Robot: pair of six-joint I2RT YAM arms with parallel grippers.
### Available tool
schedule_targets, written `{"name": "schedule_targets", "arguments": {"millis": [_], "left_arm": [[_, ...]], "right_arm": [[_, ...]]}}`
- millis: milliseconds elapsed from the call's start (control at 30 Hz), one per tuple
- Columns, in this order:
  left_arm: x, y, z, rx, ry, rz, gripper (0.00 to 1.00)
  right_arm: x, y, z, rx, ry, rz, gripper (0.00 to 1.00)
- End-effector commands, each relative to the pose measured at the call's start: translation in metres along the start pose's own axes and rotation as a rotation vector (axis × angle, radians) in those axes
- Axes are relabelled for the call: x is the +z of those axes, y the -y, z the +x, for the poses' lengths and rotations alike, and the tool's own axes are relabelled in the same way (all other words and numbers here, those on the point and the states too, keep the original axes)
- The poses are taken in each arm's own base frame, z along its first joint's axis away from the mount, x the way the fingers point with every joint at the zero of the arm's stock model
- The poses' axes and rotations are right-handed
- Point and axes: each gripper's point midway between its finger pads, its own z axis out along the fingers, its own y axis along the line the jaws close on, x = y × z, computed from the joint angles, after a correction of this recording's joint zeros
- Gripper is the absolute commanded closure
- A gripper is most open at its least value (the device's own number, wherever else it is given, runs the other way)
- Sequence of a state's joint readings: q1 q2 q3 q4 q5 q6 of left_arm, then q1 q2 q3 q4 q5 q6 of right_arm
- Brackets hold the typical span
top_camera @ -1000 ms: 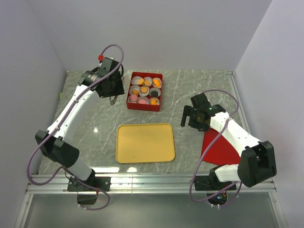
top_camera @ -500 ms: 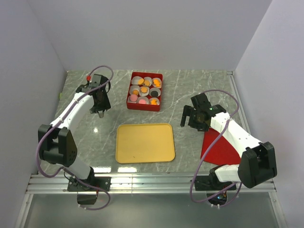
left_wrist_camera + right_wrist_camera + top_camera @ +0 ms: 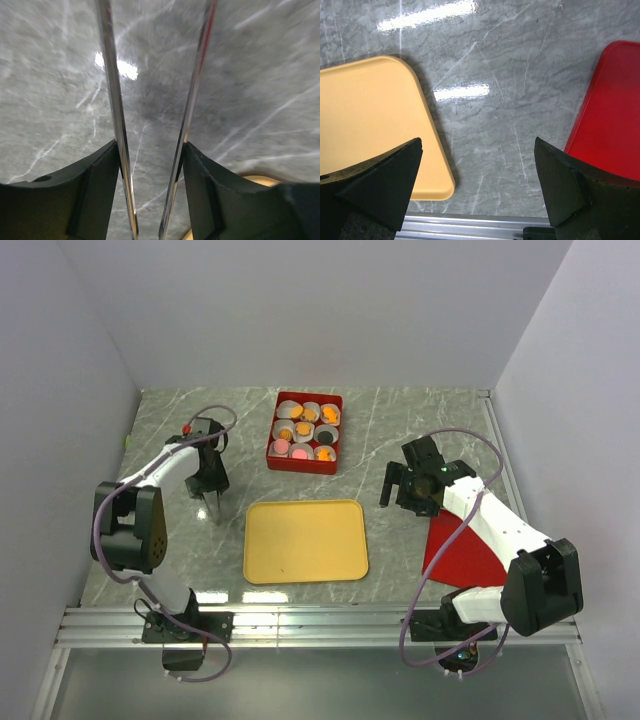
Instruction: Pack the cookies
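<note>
At 12 o'clock from the yellow tray, on the grey marble table, sits a red box divided by white paper cups, and the cookies lie inside those cups: orange and tan pieces, two pink rounds at the near-left corner and one black round at the right side. At 9 o'clock from the tray the left gripper points down at bare marble, close above it; its thin metal fingers stand apart with only stone showing between them. At 2 o'clock from the tray the right gripper hangs over the table, its black fingers spread wide and holding nothing. A flat red lid rests at 3 o'clock, near the tray but apart from it.
</note>
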State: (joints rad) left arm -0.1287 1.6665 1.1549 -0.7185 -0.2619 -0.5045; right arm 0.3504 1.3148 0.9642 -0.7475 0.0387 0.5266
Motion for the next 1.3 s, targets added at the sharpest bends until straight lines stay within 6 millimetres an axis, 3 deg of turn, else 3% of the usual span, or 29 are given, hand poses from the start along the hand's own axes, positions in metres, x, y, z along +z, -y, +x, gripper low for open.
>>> {"name": "schedule_targets", "arguments": {"millis": [0,267,500,700,800,933,1033,1133,1267], "left_arm": [[0.012,0.005,0.008,0.01,-0.02,0.035,0.42],[0.032,0.0,0.028,0.015,-0.082,0.011,0.38],[0.028,-0.003,0.025,0.011,-0.076,-0.002,0.29],[-0.004,-0.005,-0.006,-0.031,0.014,-0.007,0.22],[-0.026,-0.005,-0.021,-0.054,0.055,0.007,0.16],[-0.063,-0.001,-0.035,-0.086,0.13,0.053,0.16],[-0.084,0.007,-0.031,-0.088,0.155,0.091,0.16],[-0.097,0.029,-0.008,-0.049,0.145,0.138,0.19],[-0.108,0.067,0.05,0.055,0.099,0.175,0.21]], "right_arm": [[-0.007,-0.005,-0.016,0.003,0.055,-0.018,0.0],[-0.006,-0.005,-0.018,0.002,0.054,-0.014,0.01],[-0.006,-0.005,-0.017,0.005,0.052,-0.013,0.01],[-0.005,-0.006,-0.016,0.011,0.047,-0.016,0.01],[-0.006,-0.007,-0.017,0.011,0.05,-0.02,0.01],[-0.009,-0.007,-0.018,0.013,0.059,-0.02,0.01],[-0.013,-0.007,-0.019,0.015,0.061,-0.023,0.01],[-0.02,-0.01,-0.022,0.02,0.07,-0.037,0.01],[-0.024,-0.013,-0.025,0.027,0.079,-0.048,0.01]]}}
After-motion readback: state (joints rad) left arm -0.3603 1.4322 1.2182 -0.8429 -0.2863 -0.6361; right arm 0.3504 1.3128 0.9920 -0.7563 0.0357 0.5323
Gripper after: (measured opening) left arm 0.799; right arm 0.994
